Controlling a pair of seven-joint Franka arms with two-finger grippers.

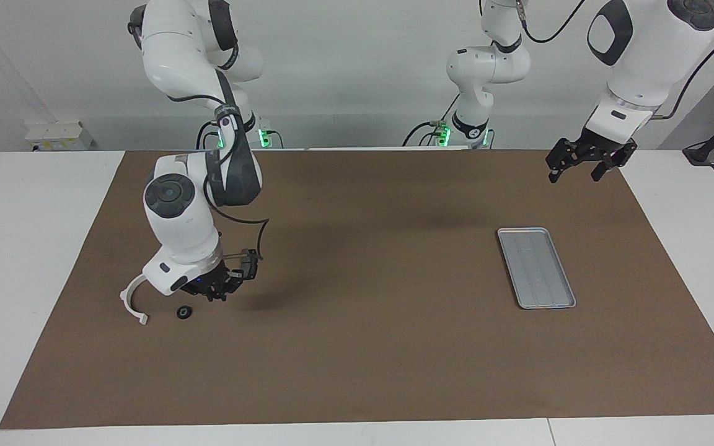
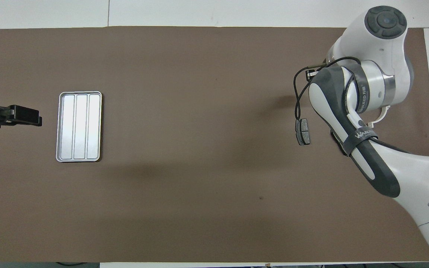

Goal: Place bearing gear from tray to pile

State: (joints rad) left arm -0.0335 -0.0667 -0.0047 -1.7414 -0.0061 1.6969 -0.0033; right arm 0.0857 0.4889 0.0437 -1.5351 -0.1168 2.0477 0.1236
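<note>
Hanging low over the pile, the right gripper (image 1: 217, 290) has its jaws closed, and whether anything sits between them cannot be told; it hovers just beside the bearing gear (image 1: 184, 312), a small black ring lying on the brown mat (image 1: 357, 347) that covers the surface; the bearing gear is out of the tray and rests close to one end of the white half-ring bracket (image 1: 131, 303), toward the right arm's end of the surface; in the overhead view the right arm's wrist covers the gear and most of the bracket, so only a sliver of the bracket's arc shows there; one dark brake pad (image 2: 302, 131) lies in plain sight in the overhead view, nearer to the robots than the bracket; a second brake pad (image 2: 336, 139) peeks out from under the right arm's forearm, beside the first one; the tray (image 1: 535, 267) lies well apart from the bracket, toward the left arm's end of the surface, its ribbed floor bare; the left gripper (image 1: 585, 168) waits in the air with its jaws spread open, holding nothing, over the mat's edge and well apart from the bracket, closer to the tray.
</note>
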